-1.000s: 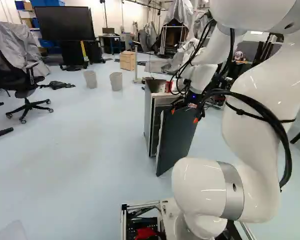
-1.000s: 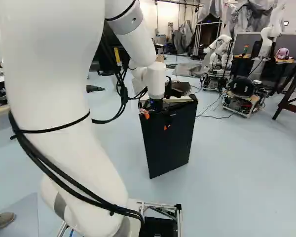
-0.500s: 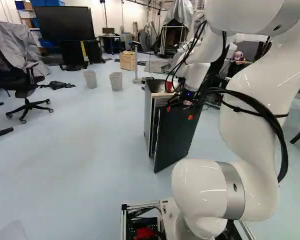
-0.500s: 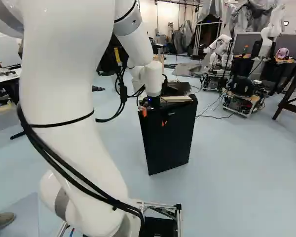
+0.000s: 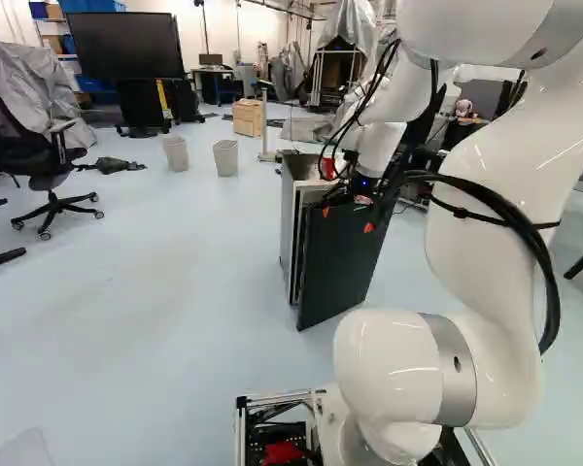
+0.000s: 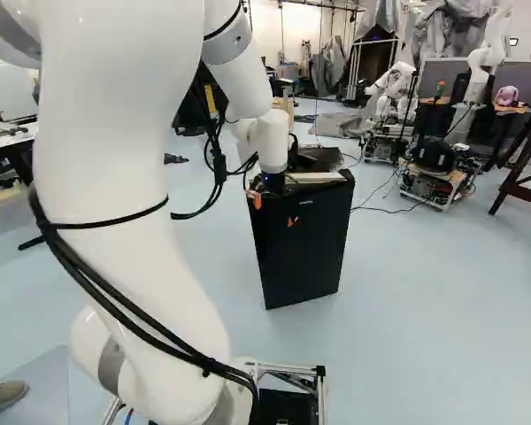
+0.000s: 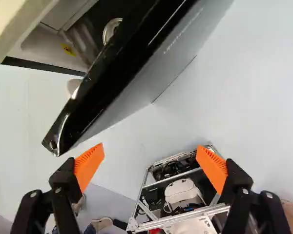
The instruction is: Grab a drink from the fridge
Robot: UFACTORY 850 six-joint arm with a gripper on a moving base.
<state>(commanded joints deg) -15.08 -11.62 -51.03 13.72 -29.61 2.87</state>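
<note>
Arm (image 5: 491,262) up from its lowest joint (image 5: 394,442), bent over up top, reaching ahead. Wrist (image 5: 377,150) angled down. Gripper (image 5: 348,219) open: 2 fingers spread wide, orange pads (image 7: 88,165) well apart.

The white arm (image 5: 500,233) rises right of the middle of the left base view and reaches to a small fridge (image 5: 288,218) — dark door (image 5: 338,272) ajar — its orange-padded fingers (image 5: 369,227) apart by the door's upper part. A red thing (image 5: 326,169) shows at the fridge top. Farther left stand two pale bins (image 5: 226,158), an office chair (image 5: 49,170) and a large dark screen (image 5: 126,46).
</note>
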